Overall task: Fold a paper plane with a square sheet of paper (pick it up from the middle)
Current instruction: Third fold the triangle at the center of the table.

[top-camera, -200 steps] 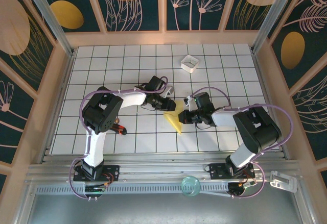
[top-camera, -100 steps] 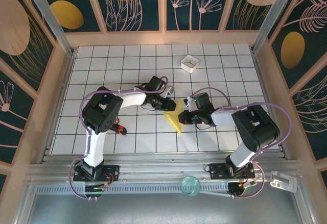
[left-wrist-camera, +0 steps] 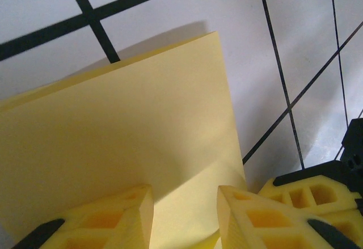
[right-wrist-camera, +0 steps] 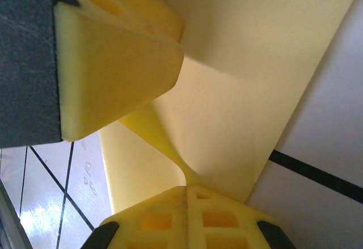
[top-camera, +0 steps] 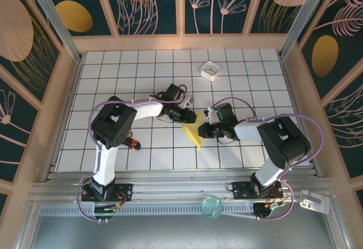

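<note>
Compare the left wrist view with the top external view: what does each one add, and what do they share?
Left wrist: the left gripper close up, fingers apart, with the flat face of the yellow paper beyond them. Top external: the white box toward the far edge, and the right gripper at the paper's right side. Shared: the yellow paper on the gridded table.

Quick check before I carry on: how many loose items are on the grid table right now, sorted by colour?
yellow paper: 1
white square box: 1
orange and black tool: 1
Total: 3
</note>
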Robot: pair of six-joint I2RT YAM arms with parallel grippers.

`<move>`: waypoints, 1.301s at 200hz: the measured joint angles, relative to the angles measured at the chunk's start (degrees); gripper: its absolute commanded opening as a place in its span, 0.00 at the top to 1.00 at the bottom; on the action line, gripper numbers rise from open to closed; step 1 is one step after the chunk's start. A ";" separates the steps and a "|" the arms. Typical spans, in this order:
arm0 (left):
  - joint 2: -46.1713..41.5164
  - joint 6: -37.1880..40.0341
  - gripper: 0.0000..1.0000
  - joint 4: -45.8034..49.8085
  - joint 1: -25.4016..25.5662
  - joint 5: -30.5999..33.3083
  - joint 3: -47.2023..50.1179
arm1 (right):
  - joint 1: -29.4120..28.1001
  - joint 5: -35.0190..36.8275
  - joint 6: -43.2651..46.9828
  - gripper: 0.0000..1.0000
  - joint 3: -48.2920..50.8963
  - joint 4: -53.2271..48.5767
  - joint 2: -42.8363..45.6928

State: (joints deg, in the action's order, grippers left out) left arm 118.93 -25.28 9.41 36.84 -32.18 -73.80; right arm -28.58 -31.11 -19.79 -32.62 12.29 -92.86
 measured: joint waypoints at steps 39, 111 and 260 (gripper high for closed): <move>-0.28 -1.40 0.54 0.46 0.04 2.25 -0.90 | 0.00 0.00 0.00 1.00 0.15 0.39 0.00; -14.34 -8.59 0.76 -5.25 -0.02 5.73 10.19 | 0.00 0.02 0.00 1.00 0.15 0.42 -0.02; -17.40 -18.16 0.90 -16.13 4.04 1.84 20.85 | 0.00 -0.07 -0.02 1.00 0.15 0.74 -0.22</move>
State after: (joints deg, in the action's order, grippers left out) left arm 101.54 -43.44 -6.72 40.88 -30.35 -52.95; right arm -28.58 -31.18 -19.81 -32.47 13.04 -93.08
